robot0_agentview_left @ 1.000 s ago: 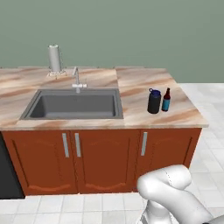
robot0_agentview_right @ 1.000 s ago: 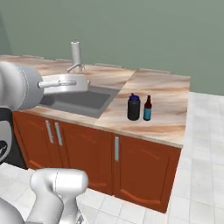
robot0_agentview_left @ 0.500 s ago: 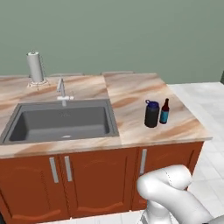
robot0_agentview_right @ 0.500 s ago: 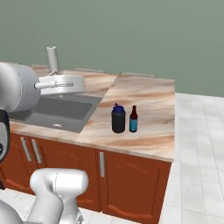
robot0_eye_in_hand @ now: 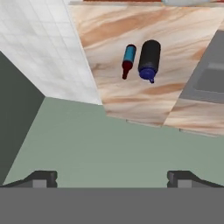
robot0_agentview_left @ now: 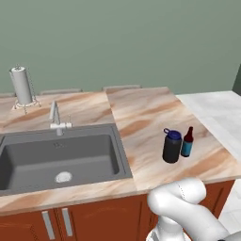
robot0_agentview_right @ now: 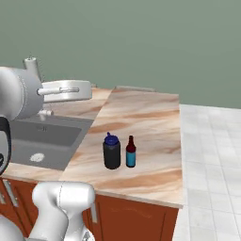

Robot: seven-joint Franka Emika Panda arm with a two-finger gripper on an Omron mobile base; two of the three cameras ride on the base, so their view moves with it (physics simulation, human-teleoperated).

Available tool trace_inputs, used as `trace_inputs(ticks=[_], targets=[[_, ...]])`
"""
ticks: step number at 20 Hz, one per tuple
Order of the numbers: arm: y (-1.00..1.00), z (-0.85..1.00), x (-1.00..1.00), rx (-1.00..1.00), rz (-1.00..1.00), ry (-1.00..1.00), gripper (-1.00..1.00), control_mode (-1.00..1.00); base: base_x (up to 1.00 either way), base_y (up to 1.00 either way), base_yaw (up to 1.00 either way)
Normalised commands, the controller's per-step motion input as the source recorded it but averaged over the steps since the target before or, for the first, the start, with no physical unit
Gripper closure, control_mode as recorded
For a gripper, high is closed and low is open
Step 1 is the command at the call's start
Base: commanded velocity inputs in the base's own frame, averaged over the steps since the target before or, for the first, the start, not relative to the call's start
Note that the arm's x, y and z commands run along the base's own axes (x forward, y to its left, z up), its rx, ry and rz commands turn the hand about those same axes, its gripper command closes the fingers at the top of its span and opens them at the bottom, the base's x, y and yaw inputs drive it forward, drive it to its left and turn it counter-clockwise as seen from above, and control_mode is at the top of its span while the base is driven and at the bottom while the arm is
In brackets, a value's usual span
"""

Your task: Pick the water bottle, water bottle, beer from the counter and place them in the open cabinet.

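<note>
- One water bottle (robot0_agentview_left: 172, 146) stood upright on the counter (robot0_agentview_left: 141, 117), right of the sink (robot0_agentview_left: 61, 155), w/ the beer (robot0_agentview_left: 187, 142) just beside it; couldn't tell if touching.
- Fingers (robot0_eye_in_hand: 43, 178) were spread wide, holding nothing, well apart from both bottles.
- Second black bottle & the cabinet's inside weren't seen, so possibly one item was already stowed; can't confirm.
- Nothing grasped; at least these two were left to move.

sink (robot0_agentview_left: 28, 162): left edge cut off | beer (robot0_agentview_right: 131, 153): label unreadable
</note>
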Motion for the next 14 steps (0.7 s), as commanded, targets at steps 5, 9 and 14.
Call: trace_inputs(ticks=[5,9,14], targets=[[0.0,0.0,0.0,0.0,0.0,0.0,-1.0,1.0,0.54,0.0,-0.2],[0.0,0.0,0.0,0.0,0.0,0.0,-1.0,1.0,0.27,0.02,-0.08],[0.0,0.0,0.0,0.0,0.0,0.0,-1.0,1.0,0.1,0.0,0.0]])
